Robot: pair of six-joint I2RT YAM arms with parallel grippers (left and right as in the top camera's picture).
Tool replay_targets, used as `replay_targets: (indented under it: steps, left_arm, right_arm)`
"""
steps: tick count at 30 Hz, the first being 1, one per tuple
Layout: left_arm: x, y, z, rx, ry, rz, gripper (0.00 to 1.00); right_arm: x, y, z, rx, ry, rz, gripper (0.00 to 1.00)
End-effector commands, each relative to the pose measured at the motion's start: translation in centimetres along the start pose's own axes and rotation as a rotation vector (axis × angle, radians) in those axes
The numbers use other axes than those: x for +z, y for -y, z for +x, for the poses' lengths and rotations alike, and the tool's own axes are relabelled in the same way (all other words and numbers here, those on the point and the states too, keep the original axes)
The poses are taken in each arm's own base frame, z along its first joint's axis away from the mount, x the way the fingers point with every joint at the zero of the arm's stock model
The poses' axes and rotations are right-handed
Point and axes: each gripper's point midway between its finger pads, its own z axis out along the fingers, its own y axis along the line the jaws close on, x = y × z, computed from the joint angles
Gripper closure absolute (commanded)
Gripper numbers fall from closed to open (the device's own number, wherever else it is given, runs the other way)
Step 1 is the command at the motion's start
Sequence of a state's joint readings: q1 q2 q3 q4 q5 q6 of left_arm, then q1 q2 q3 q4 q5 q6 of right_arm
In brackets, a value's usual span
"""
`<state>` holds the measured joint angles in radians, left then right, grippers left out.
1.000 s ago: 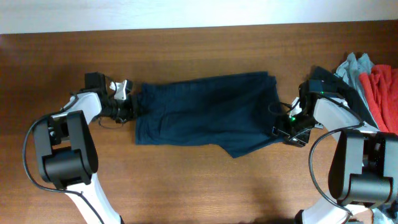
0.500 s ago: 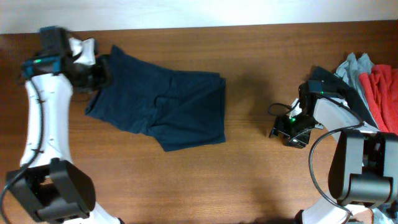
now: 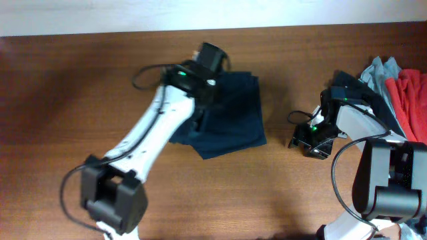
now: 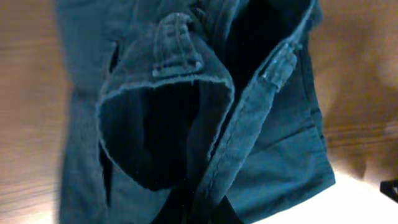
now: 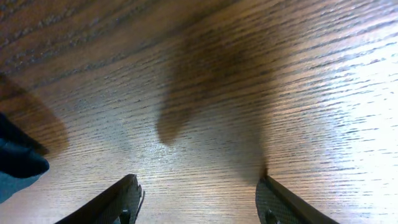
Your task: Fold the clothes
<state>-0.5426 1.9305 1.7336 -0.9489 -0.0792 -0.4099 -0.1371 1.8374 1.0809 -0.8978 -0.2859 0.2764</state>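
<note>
Overhead view, left to right. The brown wooden counter point(image 3: 60, 100) is lying bare on the left. From the near left edge, the left arm is stretching diagonally up towards the middle, and its left end effector point(image 3: 200, 100) is hanging over a dark blue garment point(image 3: 233, 117).

The garment is lying a little right of centre, doubled over into a compact, uneven shape, so we are judging that a fold is under way. In the left wrist view we are seeing its waistband point(image 4: 249, 124) and a belt loop point(image 4: 177, 46) rising close to the camera. That suggests the cloth is being lifted by that edge. The fingers are pinching the fabric.

Just right of the garment and apart from it, the right end effector point(image 3: 310, 138) is sitting low over the counter. Its fingers point(image 5: 121, 199) are spread wide with nothing between them, probably waiting clear of the fold.

At the far right edge, a pile of grey and red clothes point(image 3: 400, 83) is waiting, not yet folded.
</note>
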Motion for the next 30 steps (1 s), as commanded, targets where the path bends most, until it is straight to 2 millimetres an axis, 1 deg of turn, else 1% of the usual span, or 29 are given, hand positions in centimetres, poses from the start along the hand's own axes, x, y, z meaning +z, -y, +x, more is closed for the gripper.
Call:
replay_targets:
  steps: [1, 3, 4, 6, 9, 12, 14, 16, 18, 19, 20, 21, 22, 23, 24, 25, 26, 27, 28, 29, 30]
  left_arm:
    - [3.4, 0.8, 0.8, -0.063, -0.021, -0.054, 0.99]
    - [4.8, 1.3, 1.1, -0.052, -0.031, -0.055, 1.0]
    - [5.3, 1.4, 0.9, -0.064, -0.025, -0.053, 1.0]
    - [5.8, 1.9, 0.0, -0.106, 0.012, -0.032, 0.99]
    - [5.9, 2.9, -1.6, -0.175, 0.072, 0.014, 1.0]
    - [6.7, 3.8, -2.0, -0.218, 0.081, 0.055, 0.99]
    - [7.8, 4.2, -1.9, -0.22, 0.082, 0.06, 0.95]
    - [9.3, 4.7, -1.4, -0.211, 0.07, 0.057, 0.94]
    - [10.8, 4.8, -0.3, -0.197, 0.037, 0.042, 0.95]
    - [10.9, 4.8, -0.1, -0.196, 0.032, 0.038, 0.95]
    - [11.1, 4.8, 0.1, -0.195, 0.027, 0.034, 0.94]
    - [11.1, 4.7, 0.0, -0.195, 0.027, 0.035, 0.94]
    - [11.1, 4.8, 0.0, -0.196, 0.03, 0.035, 0.94]
    - [11.1, 4.8, -0.1, -0.196, 0.031, 0.036, 0.94]
    - [11.1, 4.7, 0.0, -0.196, 0.028, 0.034, 0.94]
    - [11.1, 4.7, 0.1, -0.188, 0.024, 0.033, 0.95]
    - [11.1, 4.6, 0.2, -0.185, 0.021, 0.03, 0.94]
    - [11.1, 4.6, 0.2, -0.185, 0.021, 0.03, 0.94]
    - [11.1, 4.6, 0.2, -0.185, 0.021, 0.03, 0.95]
    - [11.1, 4.6, 0.1, -0.184, 0.022, 0.031, 0.94]
    - [11.0, 4.7, 0.1, -0.185, 0.023, 0.032, 0.95]
  right_arm:
    - [-0.9, -0.4, -0.4, -0.012, 0.025, -0.021, 0.35]
    - [-0.9, -0.5, -0.6, -0.014, 0.031, -0.027, 0.35]
    - [-0.9, -0.6, -0.7, -0.016, 0.037, -0.03, 0.35]
    - [-0.9, -0.6, -0.7, -0.016, 0.037, -0.032, 0.35]
    - [-0.9, -0.6, -0.7, -0.017, 0.037, -0.032, 0.35]
    - [-0.9, -0.6, -0.7, -0.017, 0.037, -0.032, 0.35]
    - [-0.9, -0.6, -0.7, -0.017, 0.037, -0.032, 0.35]
    - [-0.9, -0.6, -0.7, -0.016, 0.036, -0.032, 0.35]
    - [-0.9, -0.6, -0.7, -0.016, 0.037, -0.032, 0.35]
    - [-0.9, -0.6, -0.8, -0.013, 0.041, -0.033, 0.36]
    - [-0.9, -0.9, -1.4, -0.022, 0.063, -0.044, 0.4]
    - [-1.0, -1.2, -2.1, -0.032, 0.091, -0.056, 0.46]
    - [-1.1, -1.5, -2.9, -0.043, 0.123, -0.069, 0.69]
    - [-1.3, -2.1, -3.8, -0.056, 0.159, -0.095, 0.81]
    - [-1.5, -2.9, -4.4, -0.072, 0.183, -0.139, 0.86]
    - [-1.9, -4.5, -5.1, -0.101, 0.21, -0.223, 0.93]
    - [-2.2, -5.6, -5.4, -0.12, 0.223, -0.273, 0.96]
    - [-2.6, -7.1, -6.0, -0.158, 0.248, -0.344, 0.96]
    - [-2.8, -8.2, -6.4, -0.19, 0.272, -0.376, 0.96]
    - [-2.8, -8.5, -6.6, -0.202, 0.281, -0.379, 0.96]
    - [-2.6, -9.3, -6.7, -0.228, 0.292, -0.387, 0.96]
